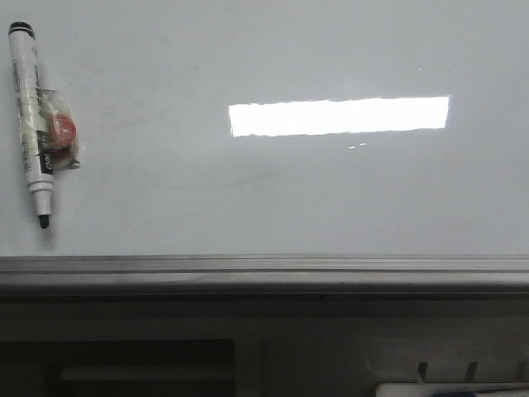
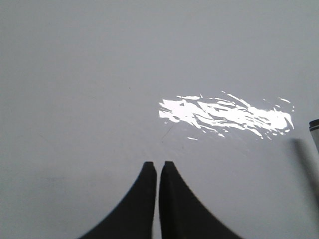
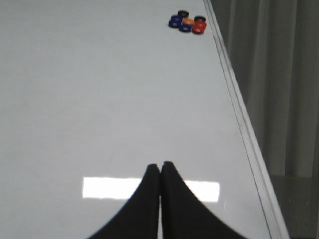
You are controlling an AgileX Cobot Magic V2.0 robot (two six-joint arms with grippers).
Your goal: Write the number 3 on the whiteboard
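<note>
The whiteboard (image 1: 273, 190) fills the front view, glossy pale grey-white with a bright rectangular reflection and a grey metal bottom rail (image 1: 264, 269). No number 3 shows on it; the board is blank. A white marker pen (image 1: 31, 116) with a black end sticks to the board at the far left, tip down, with a red magnet taped to it. Its end also shows at the edge of the left wrist view (image 2: 314, 132). My left gripper (image 2: 157, 163) is shut and empty over the bare board. My right gripper (image 3: 160, 164) is shut and empty over the board (image 3: 99, 99).
Several small round magnets (image 3: 188, 23), blue, orange, red and black, cluster near the board's metal edge (image 3: 239, 114) in the right wrist view. Below the rail in the front view is a dark shelf area (image 1: 165, 364).
</note>
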